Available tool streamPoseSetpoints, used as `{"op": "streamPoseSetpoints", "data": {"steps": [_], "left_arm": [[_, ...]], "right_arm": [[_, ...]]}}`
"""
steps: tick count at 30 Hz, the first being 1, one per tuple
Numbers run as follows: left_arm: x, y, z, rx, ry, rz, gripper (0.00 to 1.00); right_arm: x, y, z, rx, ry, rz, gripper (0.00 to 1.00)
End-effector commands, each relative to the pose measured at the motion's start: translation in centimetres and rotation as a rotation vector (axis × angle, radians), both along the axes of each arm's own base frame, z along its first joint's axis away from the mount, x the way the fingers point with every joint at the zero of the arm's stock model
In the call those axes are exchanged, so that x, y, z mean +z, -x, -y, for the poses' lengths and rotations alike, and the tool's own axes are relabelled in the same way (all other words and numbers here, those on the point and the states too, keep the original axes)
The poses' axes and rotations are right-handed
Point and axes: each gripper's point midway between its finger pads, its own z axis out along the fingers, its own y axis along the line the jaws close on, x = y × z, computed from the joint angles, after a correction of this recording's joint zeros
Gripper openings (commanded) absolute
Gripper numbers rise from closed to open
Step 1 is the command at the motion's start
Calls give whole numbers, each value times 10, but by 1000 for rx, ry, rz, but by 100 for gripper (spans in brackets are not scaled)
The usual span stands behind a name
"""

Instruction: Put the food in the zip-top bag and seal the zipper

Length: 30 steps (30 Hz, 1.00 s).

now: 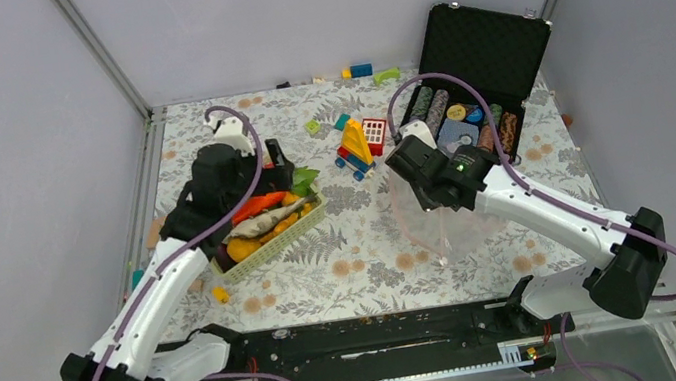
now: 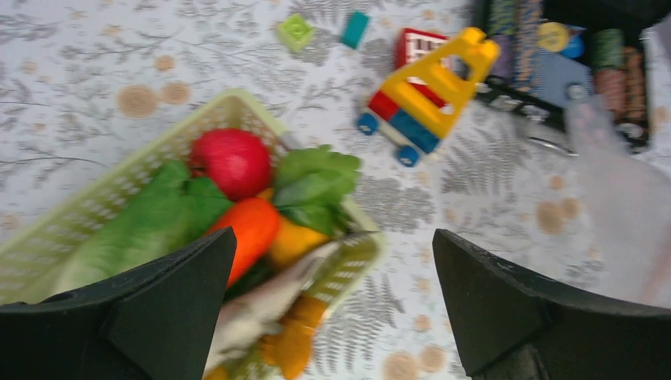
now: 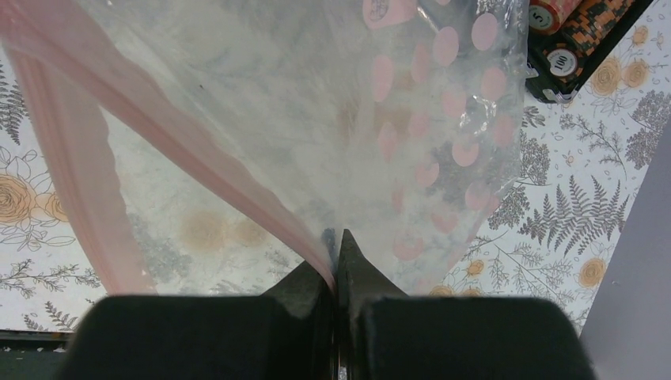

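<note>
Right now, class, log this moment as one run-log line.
left tool: open over food in basket | right tool: shut on zip-top bag at zipper | food: not yet bagged

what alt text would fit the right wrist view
The right gripper, jaws shut, pinches the clear zip-top bag by its pink zipper edge. The bag, printed with pink dots, fans up over a floral tablecloth, with poker chips at top right.
</note>
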Motion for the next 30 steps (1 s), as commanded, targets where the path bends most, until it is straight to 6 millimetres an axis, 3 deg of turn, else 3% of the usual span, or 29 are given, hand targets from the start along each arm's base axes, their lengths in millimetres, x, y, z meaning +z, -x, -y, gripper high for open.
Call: {"op": "streamPoseSetpoints", "data": {"steps": [1,7,9,12,14,21,23,30], "left_arm": [[-15,-19,-20,-111,-116,14,99],[-54,-40,-42,-161,-206,-77,99],[-67,-47,-42,-163,-218,-130,98],[-83,-50,-33,-243,-227,-186,89],[-89,-51,-28,-287,-224,-202,84],[-106,-62,-34,-277,-274,-247,75],[-115,-66,-38,-261,-298,-285,69],[-133,-63,-43,-253,-321,-360,57]], "right_arm": [[3,-5,-7,28,-19,4,0],[-4,-2,-5,40,1,-19,0],[-7,-1,-6,48,6,-31,0],[-11,0,-5,52,18,-42,0],[-11,0,-5,52,17,-41,0],[-10,0,-4,54,14,-38,0],[-11,1,-4,55,14,-41,0],[-12,2,-4,60,17,-44,0]]}}
